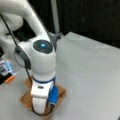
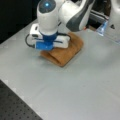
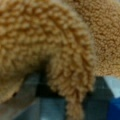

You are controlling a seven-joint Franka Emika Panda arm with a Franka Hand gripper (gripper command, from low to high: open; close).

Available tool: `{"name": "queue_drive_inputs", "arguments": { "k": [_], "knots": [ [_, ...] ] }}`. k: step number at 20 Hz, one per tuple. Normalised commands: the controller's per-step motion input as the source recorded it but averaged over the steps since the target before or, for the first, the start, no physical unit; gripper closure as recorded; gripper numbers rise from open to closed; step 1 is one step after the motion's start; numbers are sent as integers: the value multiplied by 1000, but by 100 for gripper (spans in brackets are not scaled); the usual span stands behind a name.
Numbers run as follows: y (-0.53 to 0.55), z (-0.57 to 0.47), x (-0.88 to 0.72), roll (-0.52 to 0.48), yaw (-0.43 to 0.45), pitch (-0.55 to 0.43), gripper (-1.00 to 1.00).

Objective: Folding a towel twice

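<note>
Towel folded over on the grey table, arm pressed down onto it.

The towel lies as a thick folded bundle on the table, its rounded folded edge toward a front view's bottom; in a front view it shows only as brown corners around the arm's gripper end. In the wrist view terry loops fill nearly everything, a curled fold hanging right before the lens. The gripper sits low on the towel's upper side, under the white hand with its blue part; whether its jaws are clenched on cloth or released I cannot tell.
</note>
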Motion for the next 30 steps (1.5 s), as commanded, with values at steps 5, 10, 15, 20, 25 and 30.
{"name": "queue_drive_inputs", "arguments": {
  "k": [5, 10, 15, 20, 25, 30],
  "knots": [
    [-193, -53, 169, 175, 30, -95, 100],
    [-200, -8, 220, 127, 18, -56, 100],
    [-214, -8, 220, 125, -3, -34, 100],
    [-206, 7, 203, 139, -18, -32, 100],
    [-208, -7, 184, 172, -23, -30, 100],
    [-199, -3, 178, 221, -13, -17, -100]
  ]
}}
